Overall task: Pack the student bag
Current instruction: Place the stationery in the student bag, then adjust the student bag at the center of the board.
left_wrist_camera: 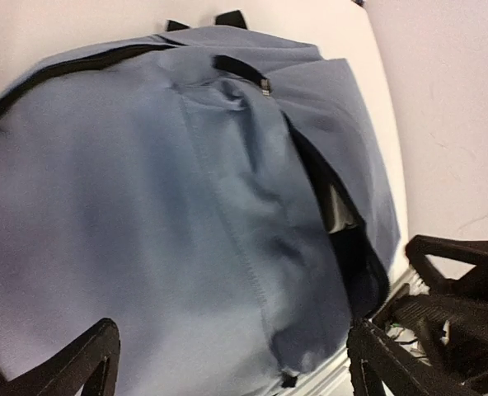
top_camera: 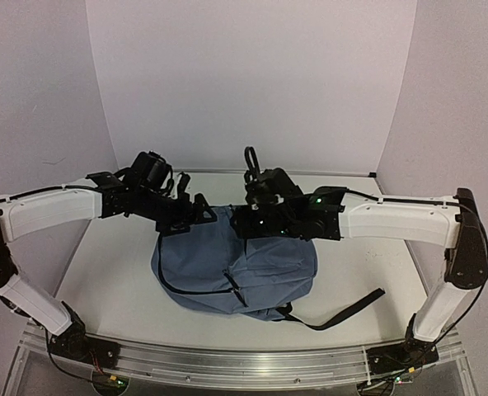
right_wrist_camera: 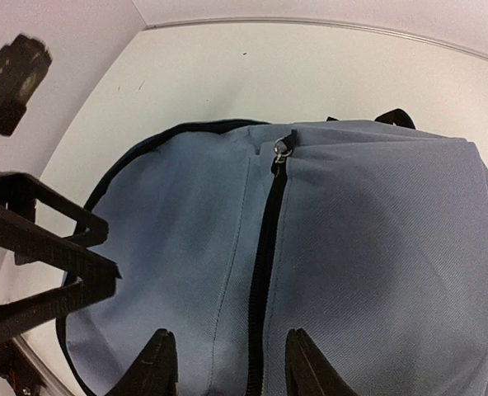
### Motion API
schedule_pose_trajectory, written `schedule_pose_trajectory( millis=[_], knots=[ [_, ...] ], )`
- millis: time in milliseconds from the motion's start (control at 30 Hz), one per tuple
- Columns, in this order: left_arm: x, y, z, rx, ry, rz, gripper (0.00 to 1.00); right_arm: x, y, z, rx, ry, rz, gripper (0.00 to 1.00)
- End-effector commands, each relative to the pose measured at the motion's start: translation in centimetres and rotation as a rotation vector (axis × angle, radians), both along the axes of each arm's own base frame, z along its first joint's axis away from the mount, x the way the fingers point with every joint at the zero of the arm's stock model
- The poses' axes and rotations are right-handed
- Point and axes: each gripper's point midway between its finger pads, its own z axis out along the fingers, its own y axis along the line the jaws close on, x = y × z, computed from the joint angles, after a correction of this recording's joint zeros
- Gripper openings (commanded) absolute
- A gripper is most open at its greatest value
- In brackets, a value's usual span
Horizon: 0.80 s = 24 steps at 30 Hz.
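Your left gripper [left_wrist_camera: 232,351] has its jaws spread wide and grips nothing. Its black fingers [left_wrist_camera: 91,363] frame the student bag [left_wrist_camera: 145,206], which lies directly beneath it. The bag is soft slate-blue woven fabric, rumpled into shallow folds, with a stitched seam [left_wrist_camera: 240,247] running down the panel. To that gripper's right a black-lined pocket mouth [left_wrist_camera: 343,239] gapes, with something pale grey inside that you cannot make out.

Your right gripper [right_wrist_camera: 227,359] is parted about halfway and has hold of nothing you can see. A black zip track [right_wrist_camera: 265,247] runs up between its fingertips to a small metal zip pull [right_wrist_camera: 282,148] ahead of it. You cannot tell whether its tips touch the cloth.

From above, your left arm [top_camera: 50,210] and right arm [top_camera: 401,219] reach inward from the sides, white forearms nearly level and wrists bent down. The two grippers hang close together over the bag's far edge and hide it. The bag sits rounded on the white table [top_camera: 104,256], and a loose black strap [top_camera: 351,307] trails out on the near side of the right gripper. Both wrist views cut the bag off at their borders.
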Motion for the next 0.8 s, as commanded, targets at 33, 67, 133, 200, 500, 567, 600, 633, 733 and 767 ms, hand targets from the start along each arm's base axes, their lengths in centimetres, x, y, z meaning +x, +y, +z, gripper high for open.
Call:
schedule_pose_trajectory(
  millis=[33,67,133,200,500,567,600,633,733,767],
  knots=[
    [0.1,6.9,-0.7,0.156,0.026,0.173,0.99,2.6,-0.9,4.3,0.083,-0.053,-0.012,0.27],
    [0.2,8.1,-1.0,0.173,0.039,0.212,1.00,2.8,-0.7,3.6,0.072,-0.041,-0.003,0.22],
    [0.0,10.2,-1.8,0.210,0.076,0.281,1.00,2.8,-0.4,2.1,0.051,-0.017,0.017,0.20],
    [-0.3,11.5,-2.5,0.232,0.104,0.332,1.00,2.5,0.1,0.4,0.031,0.015,0.047,0.17],
    [-2.2,12.1,-7.1,0.243,0.238,0.365,1.00,1.7,0.9,-6.1,-0.045,0.129,0.086,0.14],
    [-2.4,11.9,-8.0,0.229,0.254,0.362,1.00,1.8,0.7,-6.2,-0.048,0.132,0.076,0.14],
    [-2.3,11.6,-8.1,0.211,0.254,0.356,1.00,1.8,0.7,-6.0,-0.045,0.128,0.074,0.15],
    [-2.5,11.4,-8.6,0.197,0.261,0.351,1.00,1.9,0.7,-5.5,-0.037,0.120,0.073,0.16],
    [-2.2,10.2,-9.5,0.137,0.270,0.335,0.86,2.6,0.3,-3.1,-0.001,0.093,0.067,0.23],
    [-2.1,10.0,-9.8,0.125,0.273,0.333,0.78,2.9,0.0,-2.1,0.016,0.081,0.062,0.26]
  ],
)
